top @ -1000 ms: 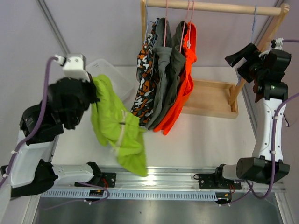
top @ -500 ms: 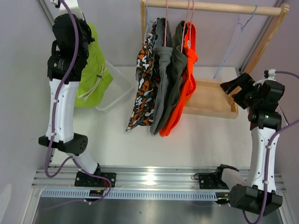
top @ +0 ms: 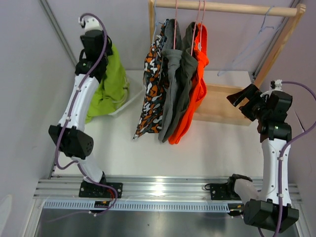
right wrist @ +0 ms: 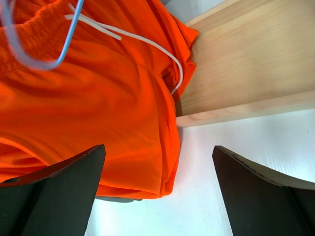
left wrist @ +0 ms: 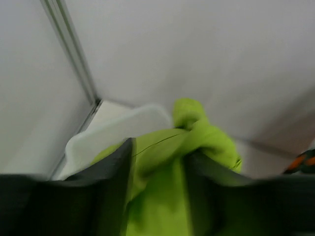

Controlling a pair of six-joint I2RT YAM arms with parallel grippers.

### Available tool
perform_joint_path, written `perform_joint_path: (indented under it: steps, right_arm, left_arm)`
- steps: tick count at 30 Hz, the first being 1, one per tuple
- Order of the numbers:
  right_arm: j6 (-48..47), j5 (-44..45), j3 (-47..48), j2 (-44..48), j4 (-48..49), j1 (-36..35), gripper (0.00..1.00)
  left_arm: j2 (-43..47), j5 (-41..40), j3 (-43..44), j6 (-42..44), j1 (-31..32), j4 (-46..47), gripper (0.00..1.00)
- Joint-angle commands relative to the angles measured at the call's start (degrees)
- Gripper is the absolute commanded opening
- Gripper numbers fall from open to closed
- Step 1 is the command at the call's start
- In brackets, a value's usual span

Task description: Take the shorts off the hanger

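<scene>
My left gripper [top: 101,61] reaches to the far left corner over a white bin [top: 120,109]. Lime green shorts [top: 112,91] hang from it into the bin. In the left wrist view the left gripper [left wrist: 160,150] has its jaws parted, with the green shorts [left wrist: 206,137] bunched between them above the bin [left wrist: 113,130]. Camouflage shorts [top: 150,94], dark grey shorts [top: 174,81] and orange shorts [top: 196,84] hang on hangers from the rail [top: 227,7]. My right gripper [top: 243,98] is open beside the orange shorts [right wrist: 98,98], holding nothing; between its jaws [right wrist: 158,150] is only empty space.
The wooden rack's base tray [top: 222,106] lies under the hanging clothes, its board [right wrist: 246,64] close to my right fingers. An empty light blue wire hanger [top: 253,40] swings at the rail's right end. Grey walls close in on both sides.
My left arm carried the green shorts from near the front up to the far left bin, and its jaws have parted. My right gripper dropped lower and moved left towards the orange shorts.
</scene>
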State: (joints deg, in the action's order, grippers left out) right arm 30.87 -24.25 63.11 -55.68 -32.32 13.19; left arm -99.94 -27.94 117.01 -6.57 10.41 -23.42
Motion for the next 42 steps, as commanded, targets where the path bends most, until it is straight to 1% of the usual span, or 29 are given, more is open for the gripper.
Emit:
perform_joint_path:
  steps: [1,2,4,5,6,7,8,9,10,11,12,13,14,16,17,18,19,21,22,23,24,25,26,27,28,31,33,38,42]
  right_arm:
    - [-0.4,1.0,1.5,3.8,0.9,-0.3,0.99]
    - [-0.3,1.2,1.8,4.4,0.8,-0.3,0.99]
    - [0.0,2.1,3.5,5.9,-0.2,-0.4,0.99]
    - [0.0,2.4,4.3,6.5,-0.7,-0.4,0.99]
    - [0.2,3.2,5.2,6.9,-1.8,-0.4,0.99]
    - [0.3,3.4,6.0,7.4,-1.9,-0.4,0.99]
    - [0.8,3.2,7.5,8.6,-1.4,-0.4,0.99]
    - [1.2,2.7,8.2,9.2,-0.9,-0.5,0.99]
    - [1.6,1.6,9.0,9.6,0.2,-0.6,0.99]
    - [2.1,-0.1,10.4,10.1,1.9,-0.7,0.99]
    - [3.5,-2.0,11.1,10.3,5.2,-1.2,0.99]
    - [4.4,-3.1,11.7,10.3,7.1,-1.6,0.99]
    - [5.4,-4.2,12.5,10.1,9.4,-2.0,0.99]
    - [8.1,-5.3,15.5,7.7,14.5,-4.5,0.99]
    - [8.5,-5.3,16.8,6.3,16.0,-5.9,0.99]
    - [8.6,-4.1,20.3,2.9,17.8,-7.6,0.99]
    - [6.8,-2.8,22.7,0.9,17.8,-11.9,0.99]
    - [3.4,2.4,28.1,-3.9,15.6,-17.5,0.99]
    - [-0.2,4.4,34.6,-9.2,14.1,-19.8,0.99]
    - [-1.9,7.4,38.3,-12.1,10.4,-23.3,0.99]
    - [-3.2,9.1,41.9,-15.0,8.5,-24.3,0.97]
    - [-3.9,10.2,47.9,-20.3,7.2,-24.9,0.9]
    - [-4.5,11.1,50.2,-22.6,5.9,-25.0,0.8]
    - [-5.0,11.9,52.2,-24.6,5.4,-25.0,0.73]
    - [-5.4,12.7,55.0,-28.0,5.2,-25.1,0.7]
    - [-6.5,15.5,58.3,-32.2,5.0,-25.1,0.69]
    - [-7.1,16.7,60.9,-35.9,4.5,-25.0,0.66]
    - [-6.7,17.5,62.5,-40.8,5.0,-25.2,0.63]
    - [-7.4,19.1,62.6,-43.0,5.0,-26.5,0.63]
  left_arm:
    - [-0.9,2.7,-6.8,-10.0,-2.6,-1.6,0.91]
    - [-1.9,3.8,-6.7,-10.8,-2.9,-5.4,0.99]
    - [-4.6,4.9,-5.0,-12.8,-3.2,-9.6,0.99]
    - [-4.7,4.5,-4.5,-13.5,-3.2,-13.0,0.99]
    - [-4.0,4.0,-5.7,-13.9,-3.2,-13.4,0.99]
    - [-0.6,4.2,-7.0,-14.3,-3.2,-13.1,0.99]
    - [1.7,4.4,-11.4,-14.5,-3.2,-11.7,0.99]
    - [4.4,5.2,-12.9,-14.8,-3.0,-11.3,0.99]
    - [9.6,5.6,-14.6,-14.9,-2.9,-11.0,0.99]
    - [12.5,5.7,-15.9,-15.2,-2.7,-11.1,0.99]
    - [15.1,6.0,-20.9,-15.7,-2.0,-11.0,0.99]
    - [20.5,7.6,-22.8,-15.1,-1.5,-10.9,0.99]
    - [23.3,7.6,-26.6,-15.2,-0.9,-10.8,0.99]
    - [28.4,8.3,-35.1,-14.7,1.5,-10.2,0.99]
    - [33.1,8.3,-37.3,-14.7,2.6,-10.2,0.99]
    - [35.2,8.4,-41.0,-14.6,4.2,-10.0,0.99]
    - [37.2,8.3,-44.9,-15.1,5.1,-10.7,0.99]
    - [42.4,8.6,-48.4,-15.1,7.0,-11.2,1.0]
    - [44.0,8.4,-52.9,-15.4,7.4,-11.9,0.99]
    - [46.6,8.9,-54.0,-15.4,7.9,-12.1,0.99]
    - [47.7,9.1,-56.2,-15.4,8.0,-12.3,0.99]
    - [48.7,9.6,-57.9,-15.1,8.1,-12.4,0.99]
    - [49.5,9.6,-58.4,-14.9,8.2,-12.5,0.99]
    - [51.0,9.1,-60.0,-14.6,8.3,-12.7,0.99]
    - [51.6,8.9,-60.6,-14.1,8.3,-12.5,0.99]
    - [53.1,9.0,-63.9,-13.6,8.3,-12.3,0.99]
    - [53.7,10.1,-65.9,-13.6,8.3,-11.5,0.99]
    - [54.1,10.8,-65.9,-12.7,8.3,-10.5,0.99]
    - [53.7,11.7,-65.9,-12.3,8.3,-10.2,0.99]
